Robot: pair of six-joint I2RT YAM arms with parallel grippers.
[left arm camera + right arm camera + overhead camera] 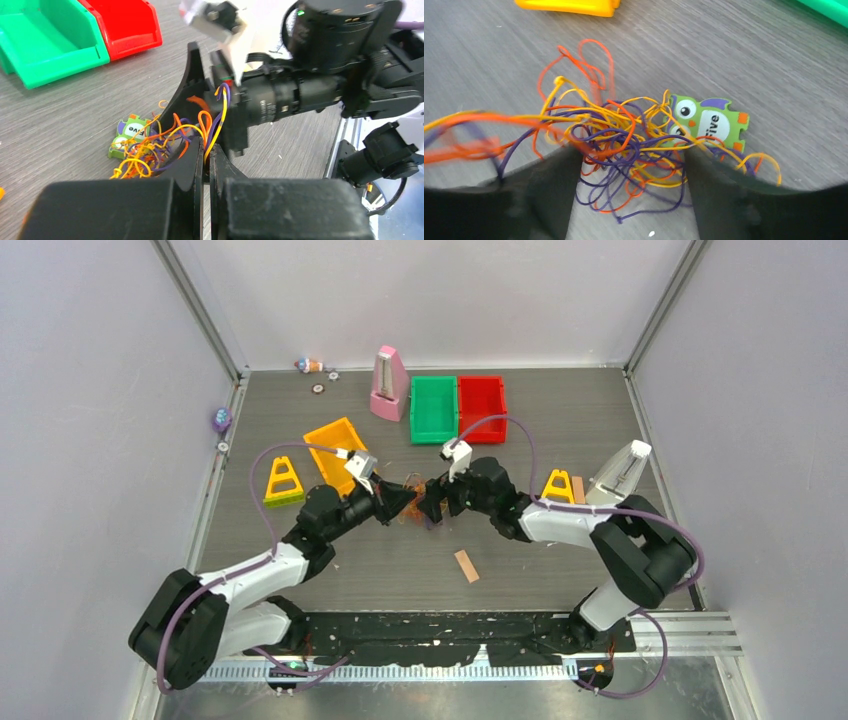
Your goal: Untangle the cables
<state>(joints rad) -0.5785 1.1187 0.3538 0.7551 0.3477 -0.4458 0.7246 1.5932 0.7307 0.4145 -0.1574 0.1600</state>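
Top view: the cables (411,508) sit in a small clump in the middle of the table (560,415). The left gripper (400,502) and right gripper (433,508) are nose to nose over it.

Left wrist: the left gripper's jaws are pressed together, pinching a yellow and an orange strand that rise out of the clump. The rest of the tangle lies on the table, up against an owl tile (129,131).

Right wrist: the right gripper is spread wide with a finger on either side of the heap (nothing in it, far as I can tell). Purple, orange and yellow loops are all mixed up between the fingers, and the tile touches the heap's far edge.

Step, my guess: the right one picks a strand to pull while the left anchors its pair.

Doing it well: go for one purple loop at the loose near edge, not the dense middle. Close low, then draw away slowly and sideways so the knot opens instead of cinching.

Watch out: the strands are thin and could slip out, and the tile may get dragged along.
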